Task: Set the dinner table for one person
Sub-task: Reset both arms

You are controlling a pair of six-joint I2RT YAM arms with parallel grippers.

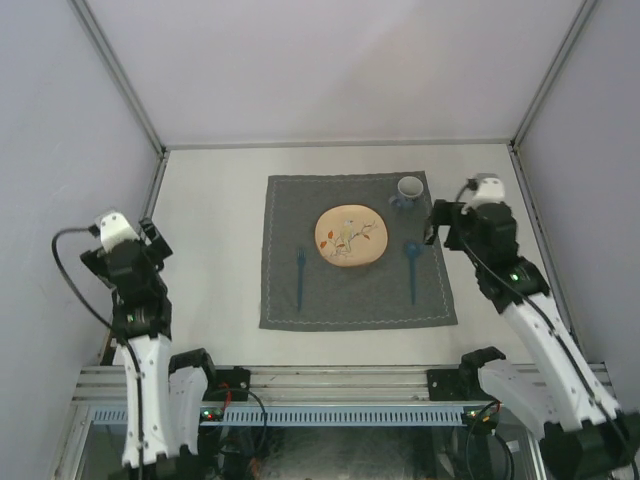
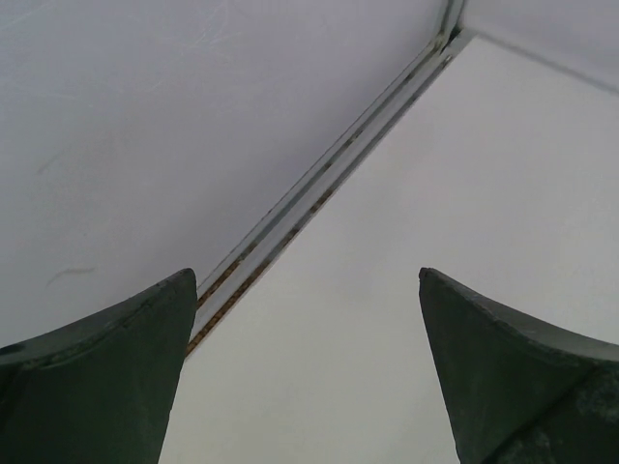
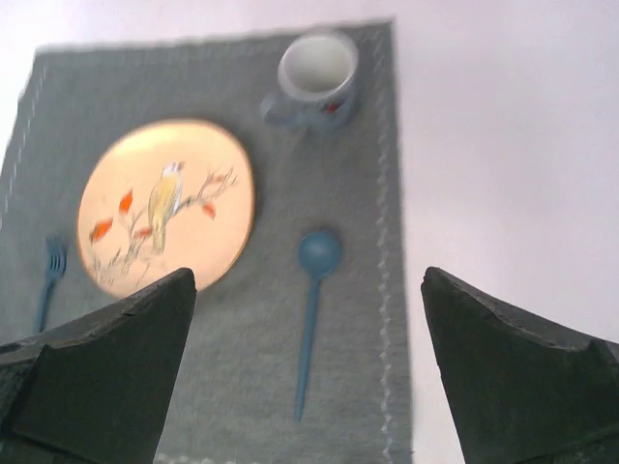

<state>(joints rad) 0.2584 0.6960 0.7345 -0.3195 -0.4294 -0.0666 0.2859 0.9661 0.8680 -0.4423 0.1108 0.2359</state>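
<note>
Off-white counter [image 1: 210,230] lies under your left pincer. Your right pincer [image 3: 308,278] stands apart and empty over the grey cloth [image 3: 348,367]. The plate [image 3: 164,205] is ahead-left of it, the mug [image 3: 317,77] farthest ahead, the spoon [image 3: 311,309] straight ahead and the fork [image 3: 48,280] far left. Your left pincer [image 2: 308,280], also apart, hangs over the counter, well left of the cloth.

We count one desk [image 1: 210,250], one dark grey stitched cloth [image 1: 300,300], one round plate [image 1: 350,236] painted with a bird, one blue fork [image 1: 299,272], one blue spoon [image 1: 411,265] and one mug [image 1: 409,189]. That is two pieces of blue cutlery. We count two robot arms, the left arm [image 1: 140,300] and the right arm [image 1: 530,310], and two claws, the left claw [image 2: 308,280] and the right claw [image 3: 308,280].
</note>
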